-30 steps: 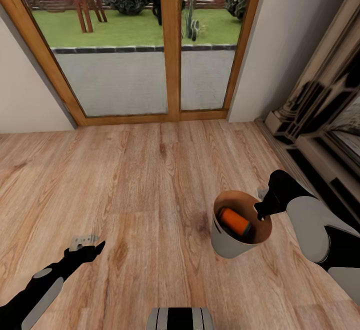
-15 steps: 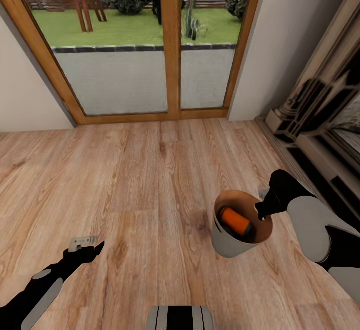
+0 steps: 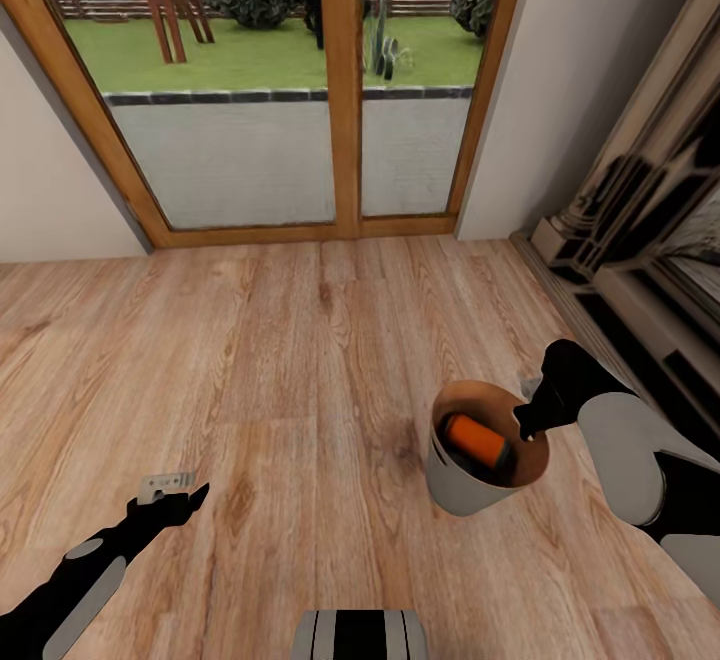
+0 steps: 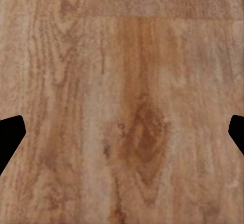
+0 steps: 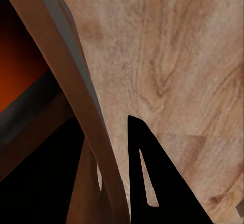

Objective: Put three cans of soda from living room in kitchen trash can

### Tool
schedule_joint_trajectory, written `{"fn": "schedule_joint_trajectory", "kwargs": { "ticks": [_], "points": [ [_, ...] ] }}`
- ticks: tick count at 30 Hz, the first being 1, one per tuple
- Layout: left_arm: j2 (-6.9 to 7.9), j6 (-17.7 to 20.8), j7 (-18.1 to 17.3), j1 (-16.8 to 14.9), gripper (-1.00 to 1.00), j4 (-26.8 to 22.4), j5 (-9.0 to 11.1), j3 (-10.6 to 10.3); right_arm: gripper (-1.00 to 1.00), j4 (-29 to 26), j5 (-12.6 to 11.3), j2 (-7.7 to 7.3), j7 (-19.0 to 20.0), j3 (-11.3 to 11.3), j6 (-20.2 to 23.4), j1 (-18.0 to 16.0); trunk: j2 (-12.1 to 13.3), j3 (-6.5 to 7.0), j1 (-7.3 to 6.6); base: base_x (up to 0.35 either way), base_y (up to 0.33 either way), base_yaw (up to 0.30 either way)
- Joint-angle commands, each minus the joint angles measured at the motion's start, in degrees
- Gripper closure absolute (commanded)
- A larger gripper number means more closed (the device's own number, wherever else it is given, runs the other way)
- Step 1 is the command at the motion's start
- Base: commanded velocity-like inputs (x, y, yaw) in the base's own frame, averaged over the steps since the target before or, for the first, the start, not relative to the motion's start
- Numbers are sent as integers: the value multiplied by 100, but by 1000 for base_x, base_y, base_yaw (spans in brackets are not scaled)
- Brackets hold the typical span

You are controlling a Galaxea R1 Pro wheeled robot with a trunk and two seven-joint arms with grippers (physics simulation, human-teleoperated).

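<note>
The tash can [image 3: 455, 490], pale grey outside and brown inside, hangs tilted just above the wood floor at the right of the head view. One orange can of soda [image 3: 476, 441] lies inside it. My right gripper [image 3: 525, 427] is shut on the bin's right rim. In the right wrist view the rim [image 5: 76, 96] runs between the gripper's [image 5: 114, 183] dark fingers, with the can of soda [image 5: 15, 66] as an orange glow inside. My left gripper [image 3: 170, 488] hangs low over the floor at the left, open and empty; its fingertips [image 4: 10, 132] stand far apart.
Wood-framed glass doors [image 3: 340, 90] stand straight ahead with a garden behind them. A fireplace surround [image 3: 640, 240] runs along the right. Warm wood-plank floor [image 3: 280, 360] stretches between me and the doors. My base [image 3: 360, 635] shows at the bottom edge.
The whole view has shifted slightly, so the camera has moved. The tash can stays in my right gripper with the can inside. Both arms keep their pose.
</note>
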Motion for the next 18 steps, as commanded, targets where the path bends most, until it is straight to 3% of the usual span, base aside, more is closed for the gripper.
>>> {"fn": "schedule_joint_trajectory", "kwargs": {
  "ticks": [1, 7, 18],
  "points": [
    [0, -2, 0, 0, -100, 0, 0, 0, 100, 2, -92, -2, 26, -15, 48, -1, 0, 0, -1, 0, 0, 0],
    [0, -8, 0, 0, -100, 0, 0, -3, 100, 2, -92, -11, 26, -15, 48, 4, -22, -87, 18, 0, 0, 0],
    [0, -9, 0, 0, -100, 0, 0, 0, 100, 2, -84, -14, 26, -15, 48, 4, -22, -87, 18, 0, 0, 0]
  ]
}}
